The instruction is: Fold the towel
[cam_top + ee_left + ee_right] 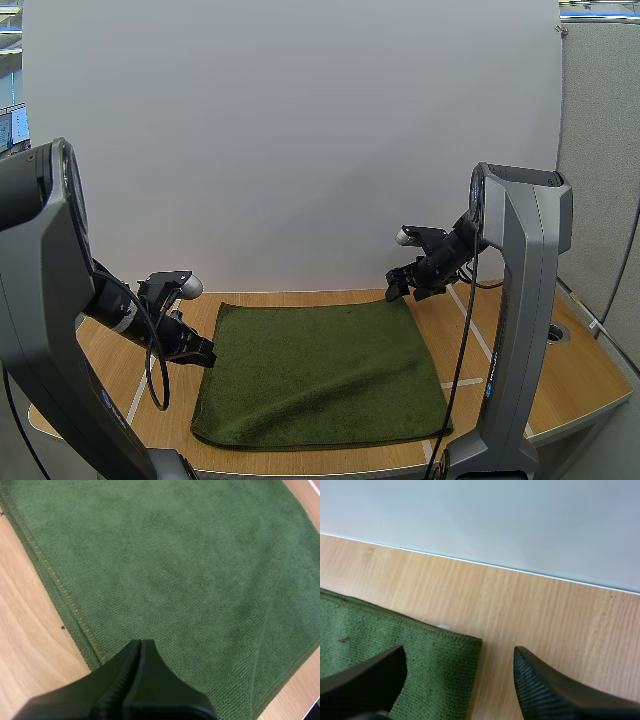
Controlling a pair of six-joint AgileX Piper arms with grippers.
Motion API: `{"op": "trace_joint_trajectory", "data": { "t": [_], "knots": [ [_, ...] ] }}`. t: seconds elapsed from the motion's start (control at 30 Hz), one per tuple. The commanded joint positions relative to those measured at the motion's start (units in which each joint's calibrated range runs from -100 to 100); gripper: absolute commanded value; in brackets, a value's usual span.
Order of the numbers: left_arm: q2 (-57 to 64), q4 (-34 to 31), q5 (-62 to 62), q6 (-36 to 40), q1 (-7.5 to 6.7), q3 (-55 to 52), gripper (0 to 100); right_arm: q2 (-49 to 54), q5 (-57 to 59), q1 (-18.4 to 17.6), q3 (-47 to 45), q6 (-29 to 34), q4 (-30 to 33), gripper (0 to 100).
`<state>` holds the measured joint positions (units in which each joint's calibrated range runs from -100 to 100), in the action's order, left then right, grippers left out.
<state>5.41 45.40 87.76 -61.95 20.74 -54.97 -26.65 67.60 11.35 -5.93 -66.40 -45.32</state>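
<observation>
A dark green towel lies flat on the middle of the wooden counter, its far edge running close along the counter's far edge and its near edge stopping a little short of the counter's near edge. It reads as a rough rectangle, wider toward the near side, with a short, nubby pile. The near edge looks rounded and thick, like a fold. In the left wrist view the towel shows stitched hems stacked along the side that faces the counter's left edge, so more than one layer lies there, and a faint diagonal crease runs toward one corner. The left tool is beside that layered side, toward the counter's left edge; its fingers are clenched together into a single dark wedge with nothing between them, the tip over the towel just inside the hem. The right tool is above the towel's far right corner, released, its two fingers standing well apart, one over the green cloth and the other over bare wood.
</observation>
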Motion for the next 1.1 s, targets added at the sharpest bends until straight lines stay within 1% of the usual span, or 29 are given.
{"op": "trace_joint_trajectory", "data": {
  "t": [0.0,0.27,0.43,0.47,0.53,0.57,0.63,0.7,0.73,0.77,0.8,0.83,0.9,1.0,1.07],
  "knots": [
    [0.5,1.0,0.0,-0.4,-0.22,-0.1,0,-0.6,-0.7,0.0,0.4,-0.6,0.2,100],
    [0.5,1.0,0.0,-0.4,-0.22,-0.1,0,-1.8,-0.9,0.0,0.4,-0.6,0.2,100],
    [0.5,0.6,0.0,-0.4,-0.22,-0.1,0,-1.8,-1.3,0.0,0.4,1.2,2.5,100],
    [0.5,0.6,0.0,-0.4,-0.22,-0.1,0,-1.8,-1.3,0.0,0.4,1.5,2.7,98],
    [0.5,0.6,0.0,-0.4,-0.22,-0.1,0,-1.8,-0.3,0.0,0.4,1.5,2.8,86],
    [0.5,0.6,0.0,-0.4,-0.22,-0.1,0,-1.8,0.4,0.0,0.4,1.5,2.8,73],
    [0.5,0.6,0.0,-0.4,-0.22,-0.1,0,-1.8,1.0,0.0,0.4,1.5,2.8,52],
    [0.5,0.6,0.0,-0.4,-0.22,-0.1,0,-1.8,1.2,0.0,0.4,1.6,2.7,28],
    [0.5,0.6,0.0,-0.4,-0.22,-0.1,0,-1.8,1.2,0.0,0.4,1.6,2.7,19],
    [0.5,0.6,0.0,-0.4,-0.22,-0.1,0,-1.8,1.2,0.0,0.4,1.6,2.7,14],
    [0.5,0.5,0.0,-0.4,-0.22,-0.1,0,-1.8,1.2,0.0,0.4,2.0,2.7,12],
    [0.5,0.4,0.0,-0.4,-0.22,-0.1,0,-1.8,1.2,0.0,0.4,2.3,2.7,14],
    [0.5,0.2,0.0,-0.3,-0.22,-0.1,0,-1.8,1.4,0.0,0.4,2.3,2.3,20],
    [0.5,0.0,0.0,-0.3,-0.22,-0.1,0,-1.8,1.6,0.0,0.4,2.3,1.7,34],
    [0.5,0.0,0.0,-0.3,-0.22,-0.1,0,-1.8,1.7,0.0,0.4,2.3,1.2,35]
  ]
}}
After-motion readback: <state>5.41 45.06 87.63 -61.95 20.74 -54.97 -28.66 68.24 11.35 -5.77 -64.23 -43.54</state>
